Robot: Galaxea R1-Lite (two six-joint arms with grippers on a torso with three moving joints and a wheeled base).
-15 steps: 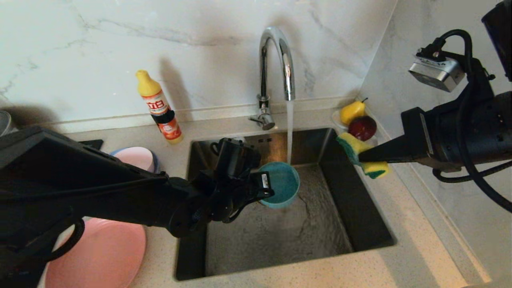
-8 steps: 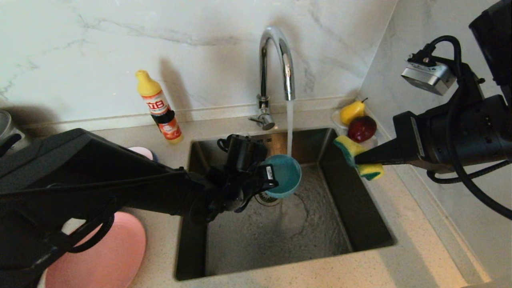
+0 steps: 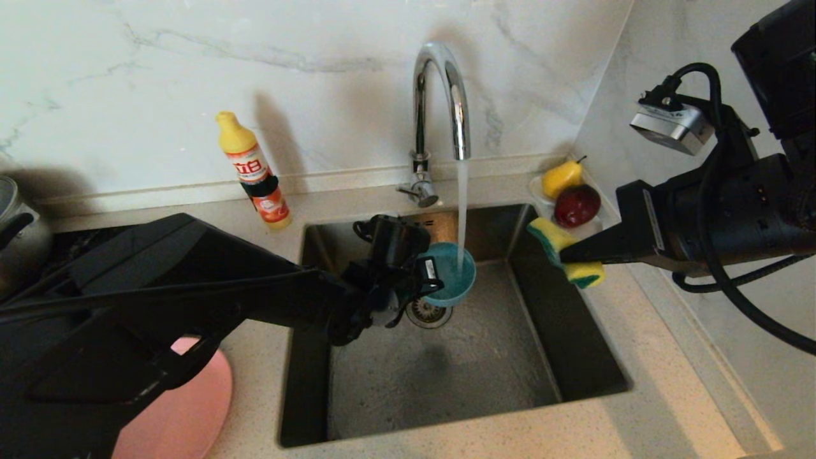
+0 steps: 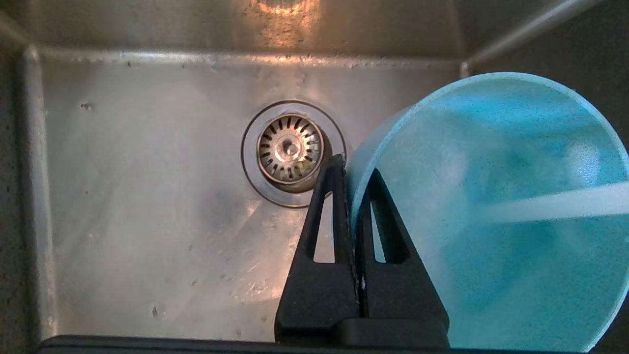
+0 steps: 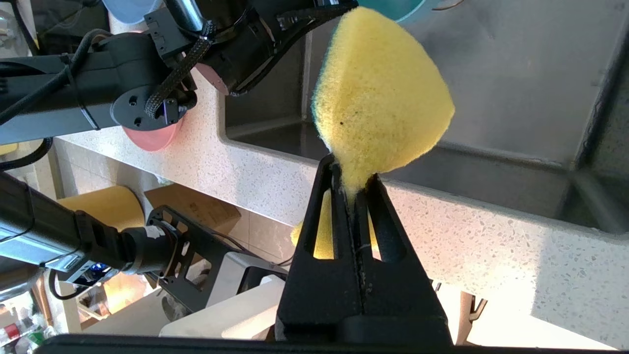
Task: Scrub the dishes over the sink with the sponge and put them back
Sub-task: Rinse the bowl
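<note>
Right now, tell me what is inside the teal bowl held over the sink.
Tap water streams into the tilted teal bowl, pinched at its rim by the left pincer. Its speckled inside shows no food. Whether water has pooled in it cannot be seen.

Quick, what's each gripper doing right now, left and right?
Left gripper: shut on the teal bowl rim, under the faucet stream.
Right gripper: shut on the sponge.

left gripper [image 3: 428, 278] fingers clamped, right gripper [image 3: 564, 257] pinched
</note>
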